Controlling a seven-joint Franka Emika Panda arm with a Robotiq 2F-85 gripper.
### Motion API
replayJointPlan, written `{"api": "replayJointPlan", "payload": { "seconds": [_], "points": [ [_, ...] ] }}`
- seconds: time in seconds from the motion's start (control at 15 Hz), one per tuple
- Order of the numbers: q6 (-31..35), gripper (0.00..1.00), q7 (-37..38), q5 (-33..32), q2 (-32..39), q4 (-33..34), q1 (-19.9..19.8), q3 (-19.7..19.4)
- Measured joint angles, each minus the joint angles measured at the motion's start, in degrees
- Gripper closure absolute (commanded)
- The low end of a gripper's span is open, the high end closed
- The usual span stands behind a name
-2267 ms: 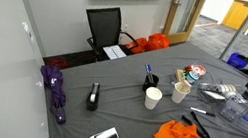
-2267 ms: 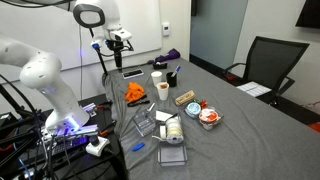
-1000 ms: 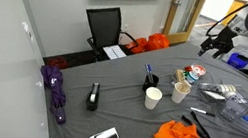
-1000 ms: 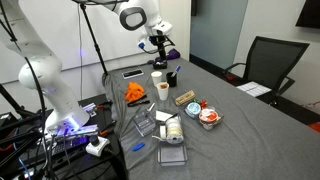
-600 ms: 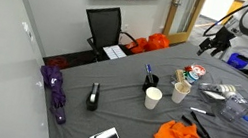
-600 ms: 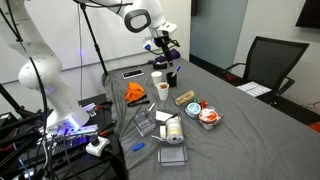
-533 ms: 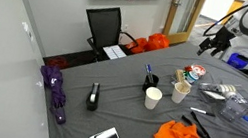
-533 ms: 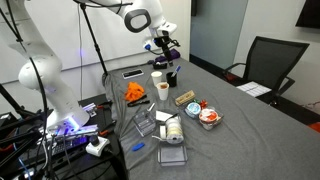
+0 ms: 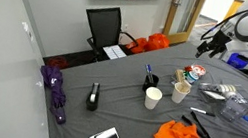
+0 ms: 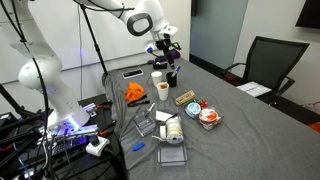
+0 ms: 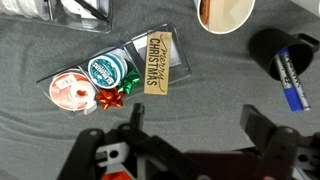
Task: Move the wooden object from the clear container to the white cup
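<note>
Three cups stand together mid-table, well clear of every edge: the white cup (image 9: 152,98); another white cup (image 9: 181,91) just beside it, with a tan sliver at its rim that seems to be the wooden object (image 9: 181,82); and one black cup (image 9: 150,82). The gripper (image 9: 209,45) hangs in open air above one ribbon pack (image 11: 112,75) near the cups, its two fingers (image 11: 131,122) spread wide apart, holding nothing. Bare grey table (image 9: 121,84) lies open toward the one chair (image 9: 104,25).
</note>
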Motion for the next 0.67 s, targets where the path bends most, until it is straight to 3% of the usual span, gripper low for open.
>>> {"api": "replayJointPlan", "payload": {
  "seconds": [0.67],
  "points": [
    [9.4, 0.00, 5.9, -1.7, 18.0, 8.7, 0.1, -1.4]
  ]
}}
